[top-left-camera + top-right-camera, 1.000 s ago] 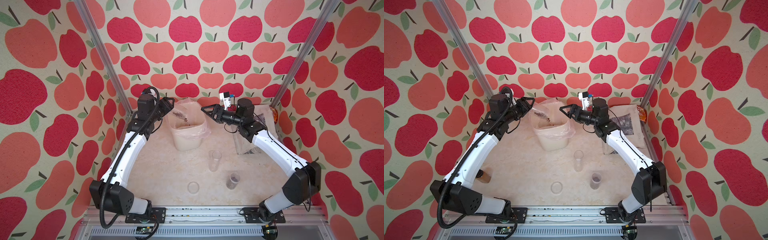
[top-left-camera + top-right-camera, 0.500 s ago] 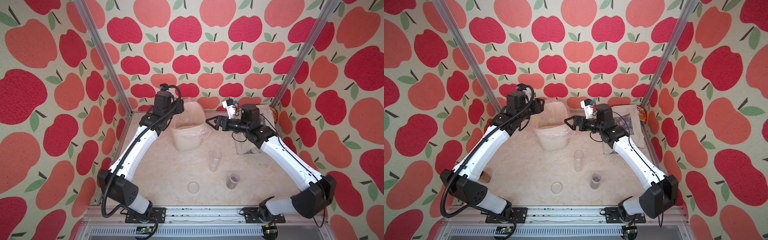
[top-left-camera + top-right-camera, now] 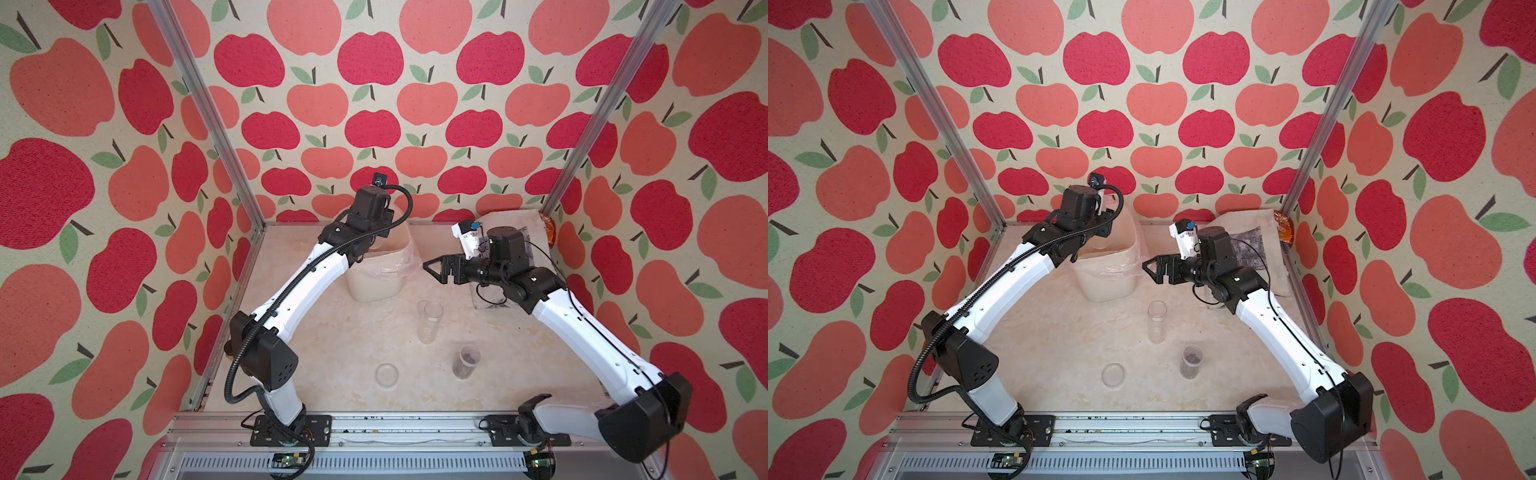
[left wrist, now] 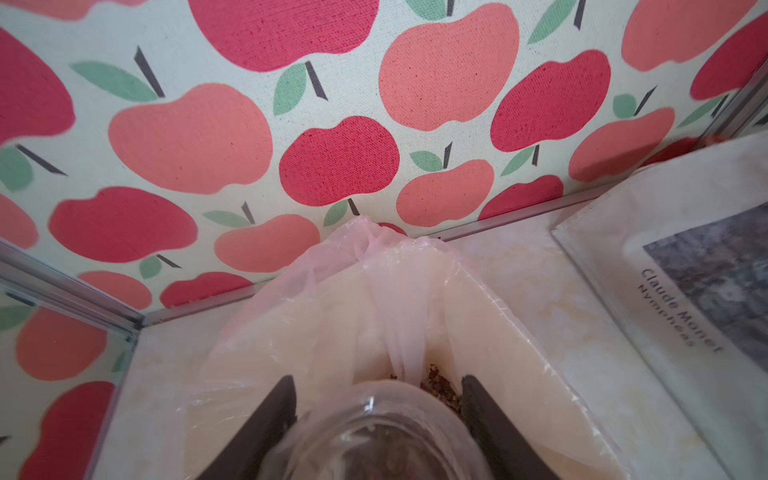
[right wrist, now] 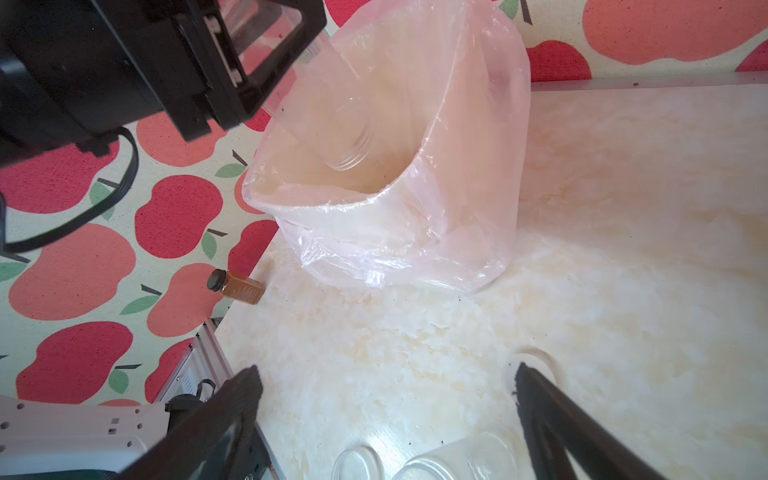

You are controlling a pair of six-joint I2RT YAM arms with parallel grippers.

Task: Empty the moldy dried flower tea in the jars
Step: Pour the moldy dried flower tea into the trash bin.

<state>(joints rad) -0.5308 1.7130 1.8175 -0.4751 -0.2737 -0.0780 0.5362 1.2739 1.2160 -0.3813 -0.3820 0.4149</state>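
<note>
My left gripper [image 4: 378, 380] is shut on a clear jar [image 4: 374, 436], tipped mouth-down into the cream lined bin [image 3: 374, 282] [image 3: 1104, 286]. The right wrist view shows that jar's mouth [image 5: 349, 141] inside the liner. Brown bits of moldy dried flower tea [image 4: 440, 386] lie in the bin past the jar's rim. On the table in both top views stand an open empty jar [image 3: 430, 322] [image 3: 1157, 320] and a jar with dark tea in it [image 3: 465, 361] [image 3: 1191, 361]. My right gripper [image 3: 430, 268] [image 3: 1148, 270] [image 5: 386, 386] hangs open and empty right of the bin.
A loose clear lid [image 3: 386, 374] [image 3: 1113, 375] lies near the front of the table. A Claude Monet print [image 4: 685, 291] [image 3: 511, 224] leans at the back right. A small brown bottle [image 5: 237, 286] stands by the left wall. The apple-patterned walls stand close behind the bin.
My left arm has swung right over the bin and tipped the jar further down; tea has left it. My right gripper has drawn back from the bin, toward the front.
</note>
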